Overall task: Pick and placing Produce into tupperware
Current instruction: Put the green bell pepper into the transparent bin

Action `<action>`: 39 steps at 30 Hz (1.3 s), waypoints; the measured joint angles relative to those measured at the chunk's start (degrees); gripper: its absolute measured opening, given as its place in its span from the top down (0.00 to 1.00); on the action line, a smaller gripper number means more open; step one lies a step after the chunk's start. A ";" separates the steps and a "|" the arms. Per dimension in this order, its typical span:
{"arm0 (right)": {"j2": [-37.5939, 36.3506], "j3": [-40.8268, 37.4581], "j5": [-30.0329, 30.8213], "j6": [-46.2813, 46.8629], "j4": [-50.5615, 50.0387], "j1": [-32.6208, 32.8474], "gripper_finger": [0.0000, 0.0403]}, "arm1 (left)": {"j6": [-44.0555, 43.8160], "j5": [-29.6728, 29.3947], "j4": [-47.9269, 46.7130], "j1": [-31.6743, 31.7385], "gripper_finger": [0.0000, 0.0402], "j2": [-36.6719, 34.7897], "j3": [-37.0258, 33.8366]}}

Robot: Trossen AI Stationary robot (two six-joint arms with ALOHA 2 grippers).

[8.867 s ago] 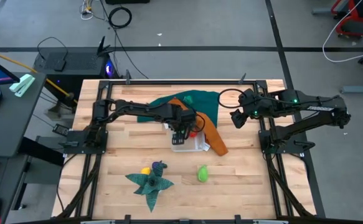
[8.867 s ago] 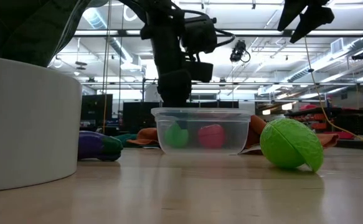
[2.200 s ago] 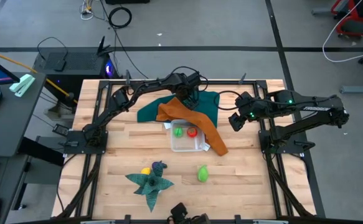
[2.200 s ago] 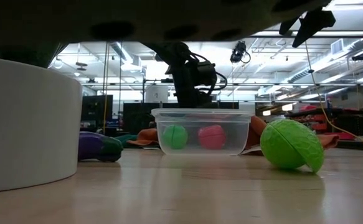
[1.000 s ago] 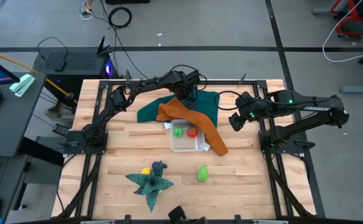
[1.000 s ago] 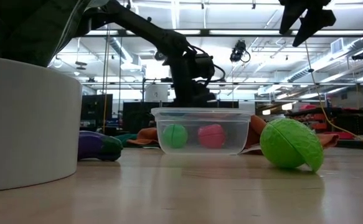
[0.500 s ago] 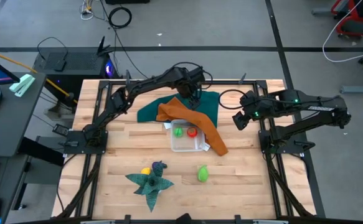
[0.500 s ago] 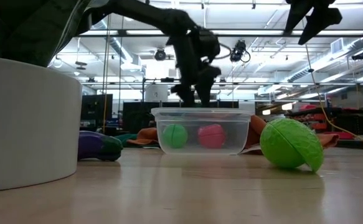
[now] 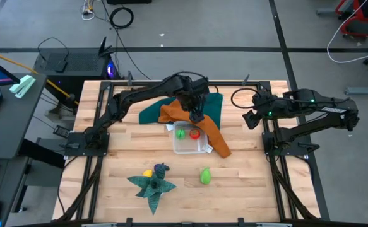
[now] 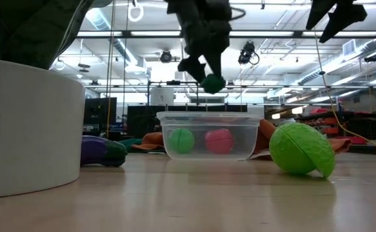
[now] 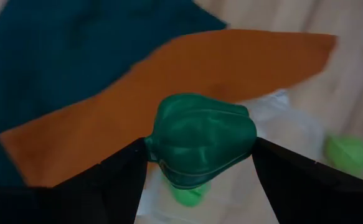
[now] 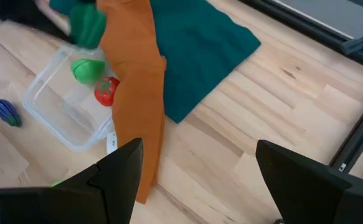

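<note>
My left gripper (image 9: 196, 115) is shut on a dark green toy pepper (image 11: 200, 146) and hangs above the far rim of the clear tupperware (image 9: 190, 142). A light green piece (image 9: 181, 133) and a red piece (image 9: 195, 133) lie inside the tupperware. Another light green piece (image 9: 205, 176) rests on the table nearer the near edge. A purple piece (image 9: 162, 168) and a yellow one (image 9: 148, 173) sit by the star-shaped dark green plant (image 9: 153, 186). My right gripper (image 9: 249, 118) is open and hovers near the table's right edge. My left gripper pinches the dark green pepper by its two sides (image 11: 159, 140) between the fingers (image 11: 122, 180). It comes from above, pointing down. The pepper (image 10: 212, 82) is lifted clear and hangs over the tupperware's (image 10: 209, 135) far rim.
A long orange cloth (image 9: 199, 123) lies across a teal cloth (image 9: 213, 103) and runs down the tupperware's right side. A white round object (image 10: 26, 129) stands close to the low camera. Bare wood shows at the table's left and near right.
My left gripper has risen from the teal cloth with the dark green pepper between its fingers. It has moved toward the near edge and now stands over the tupperware's far rim. My right gripper has drifted a little toward the right edge.
</note>
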 joint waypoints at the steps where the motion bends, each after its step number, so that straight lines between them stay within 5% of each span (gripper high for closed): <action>1: -0.32 0.00 0.02 0.19 -0.26 0.00 0.32 | -0.88 0.07 0.05 -0.80 0.29 -0.01 0.03; 17: -0.76 0.00 -1.38 -3.16 -1.30 0.01 0.32 | -8.41 -8.37 -3.91 -11.88 0.29 0.05 -0.74; 39: -0.74 0.00 -2.51 -5.84 -1.20 0.00 0.32 | -12.90 -10.84 1.03 -14.76 0.29 0.18 -20.39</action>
